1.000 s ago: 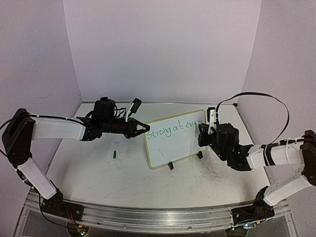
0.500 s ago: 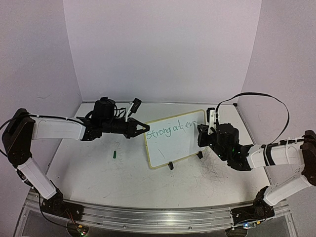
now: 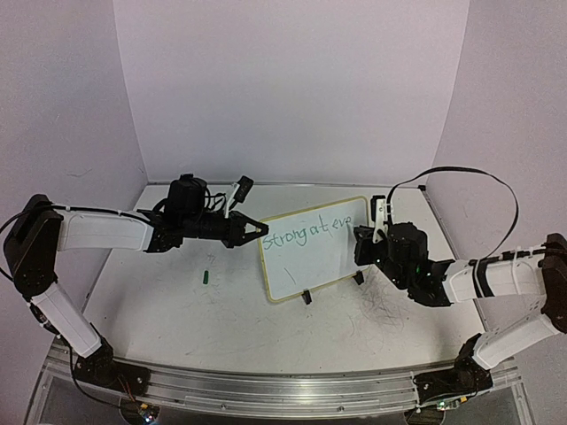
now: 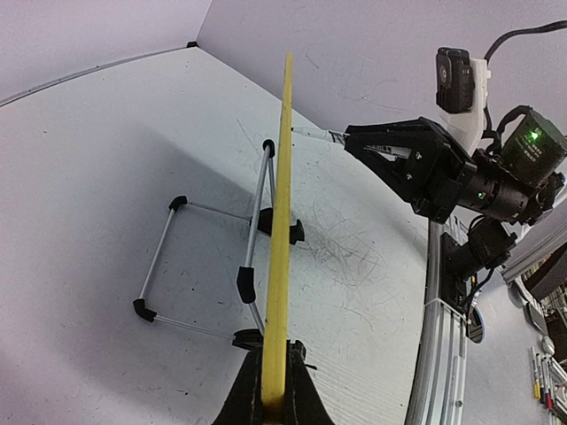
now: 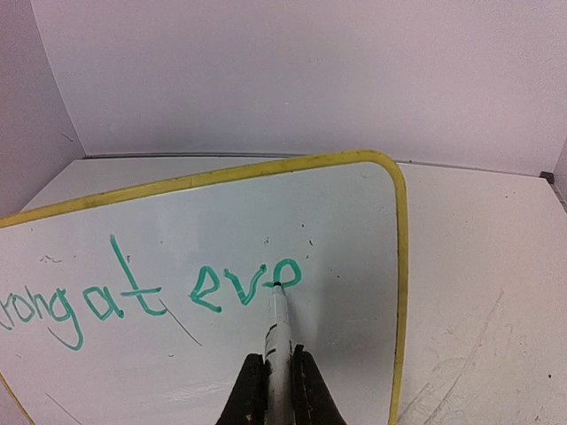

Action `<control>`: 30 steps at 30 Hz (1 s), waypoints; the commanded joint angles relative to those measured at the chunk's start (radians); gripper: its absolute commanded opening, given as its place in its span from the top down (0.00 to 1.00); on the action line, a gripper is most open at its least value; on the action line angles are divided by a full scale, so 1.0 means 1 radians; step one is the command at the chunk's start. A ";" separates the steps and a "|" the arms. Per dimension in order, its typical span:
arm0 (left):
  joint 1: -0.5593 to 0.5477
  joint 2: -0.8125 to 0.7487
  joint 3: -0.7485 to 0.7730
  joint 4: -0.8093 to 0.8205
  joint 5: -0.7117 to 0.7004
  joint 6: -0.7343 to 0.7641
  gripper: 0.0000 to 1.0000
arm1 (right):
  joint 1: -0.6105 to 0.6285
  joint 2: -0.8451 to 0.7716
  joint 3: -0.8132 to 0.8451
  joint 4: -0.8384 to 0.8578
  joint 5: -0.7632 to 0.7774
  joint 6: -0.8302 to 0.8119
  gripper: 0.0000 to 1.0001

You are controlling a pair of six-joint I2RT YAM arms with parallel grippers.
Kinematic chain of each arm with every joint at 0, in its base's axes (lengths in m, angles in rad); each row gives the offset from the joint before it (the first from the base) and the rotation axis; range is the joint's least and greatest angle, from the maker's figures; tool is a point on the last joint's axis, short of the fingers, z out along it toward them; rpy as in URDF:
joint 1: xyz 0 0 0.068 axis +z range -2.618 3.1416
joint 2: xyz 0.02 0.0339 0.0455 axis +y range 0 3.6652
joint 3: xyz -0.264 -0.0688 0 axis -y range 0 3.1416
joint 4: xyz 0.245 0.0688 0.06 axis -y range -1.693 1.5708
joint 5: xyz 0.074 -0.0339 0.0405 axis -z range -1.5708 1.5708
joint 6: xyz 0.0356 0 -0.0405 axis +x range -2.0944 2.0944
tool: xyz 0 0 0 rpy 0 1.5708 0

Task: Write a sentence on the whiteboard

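Whiteboard point(image 3: 310, 266) reads as light, stiff and slick, and probably tips under pen pressure, so the frame edge is the place to hold. Left gripper point(image 3: 262, 230) is pinched on its left yellow rim. Board stands tilted on clip feet mid-desk point(image 3: 177, 310), between the arms. Right gripper point(image 5: 270, 390) is closed on the marker point(image 5: 279, 323), tip touching the board. Sentence point(image 3: 306, 234) is thin green script along the top: "strong at ev" plus a letter underway.

Seen from the right wrist, the sentence point(image 5: 213, 288) loses its first letters at the left edge; from the left wrist the whiteboard point(image 4: 282, 221) shows edge-on, its face hidden; a green speck point(image 3: 205, 277) on the counter point(image 3: 177, 319) is too small to identify
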 commanded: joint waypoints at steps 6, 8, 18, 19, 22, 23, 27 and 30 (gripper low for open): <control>-0.002 -0.047 0.024 0.037 -0.023 0.053 1.00 | -0.003 0.011 -0.019 -0.040 0.021 0.021 1.00; -0.002 -0.048 0.025 0.037 -0.023 0.053 1.00 | -0.002 0.010 -0.018 -0.041 0.034 0.020 1.00; -0.002 -0.047 0.025 0.037 -0.023 0.053 1.00 | -0.004 -0.007 0.013 -0.015 0.099 -0.004 1.00; -0.002 -0.046 0.025 0.037 -0.023 0.053 1.00 | -0.004 -0.020 0.008 -0.007 0.086 -0.010 1.00; -0.002 -0.049 0.022 0.037 -0.027 0.054 1.00 | -0.004 -0.080 -0.035 0.010 0.061 -0.013 1.00; -0.002 -0.049 0.021 0.037 -0.028 0.055 1.00 | -0.004 -0.097 -0.048 0.010 0.063 -0.012 1.00; -0.002 -0.044 0.023 0.037 -0.026 0.054 1.00 | -0.017 -0.119 -0.054 0.013 0.046 -0.019 1.00; -0.003 -0.038 0.026 0.037 -0.023 0.051 1.00 | -0.028 -0.106 -0.034 0.028 0.030 -0.031 1.00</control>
